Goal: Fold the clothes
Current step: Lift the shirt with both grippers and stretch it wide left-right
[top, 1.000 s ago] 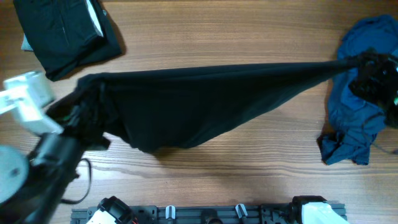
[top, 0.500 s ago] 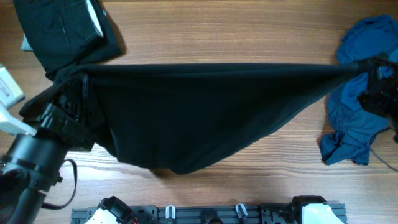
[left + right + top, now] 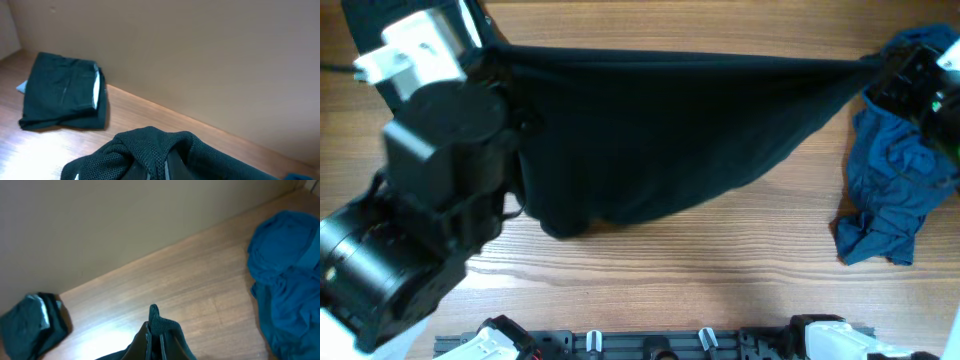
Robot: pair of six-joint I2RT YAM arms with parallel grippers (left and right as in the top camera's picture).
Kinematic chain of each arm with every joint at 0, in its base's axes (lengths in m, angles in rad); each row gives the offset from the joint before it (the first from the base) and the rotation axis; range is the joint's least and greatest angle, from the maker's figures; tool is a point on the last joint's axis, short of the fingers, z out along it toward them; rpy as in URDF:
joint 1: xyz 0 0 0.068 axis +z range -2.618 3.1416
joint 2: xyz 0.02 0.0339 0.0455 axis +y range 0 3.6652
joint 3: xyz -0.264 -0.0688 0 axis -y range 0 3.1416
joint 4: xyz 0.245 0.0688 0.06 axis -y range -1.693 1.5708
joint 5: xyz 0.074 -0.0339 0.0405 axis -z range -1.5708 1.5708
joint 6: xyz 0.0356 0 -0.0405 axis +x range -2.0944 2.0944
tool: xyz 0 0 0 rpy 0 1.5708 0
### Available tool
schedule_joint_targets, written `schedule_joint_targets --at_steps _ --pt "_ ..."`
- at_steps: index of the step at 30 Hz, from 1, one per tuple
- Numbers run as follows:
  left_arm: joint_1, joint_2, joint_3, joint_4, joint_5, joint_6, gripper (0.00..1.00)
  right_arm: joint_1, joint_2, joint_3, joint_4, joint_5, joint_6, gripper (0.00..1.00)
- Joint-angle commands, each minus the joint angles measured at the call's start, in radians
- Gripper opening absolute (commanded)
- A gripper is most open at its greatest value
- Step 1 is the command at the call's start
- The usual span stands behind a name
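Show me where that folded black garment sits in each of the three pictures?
Overhead: folded black garment at the top left corner, partly hidden by the left arm.
Left wrist: left of middle.
Right wrist: bottom left corner.
Shared landmark: the stretched black shirt, seen in all three.

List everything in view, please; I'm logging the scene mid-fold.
black shirt: 1, black, stretched across the table between both pincers
folded garment: 1, black, far left corner of the table
blue garment: 1, dark blue, crumpled at the table's right edge
table: 1, brown wood, under everything
mounting rail: 1, black, near edge of the table
left pincer: 1, dark, shut on the shirt's left end
right pincer: 1, dark, shut on the shirt's right end
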Motion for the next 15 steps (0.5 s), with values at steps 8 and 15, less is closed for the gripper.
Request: schedule_joint_targets --at_steps 8,15 --pt "-0.05 -0.131 0.037 0.12 -0.149 0.058 0.04 -0.005 -0.129 0.008 0.079 0.092 -0.03 0.04" --pt "-0.051 -0.216 0.037 0.07 -0.13 0.071 0.04 -0.005 -0.162 0.008 0.048 0.106 -0.011 0.04"
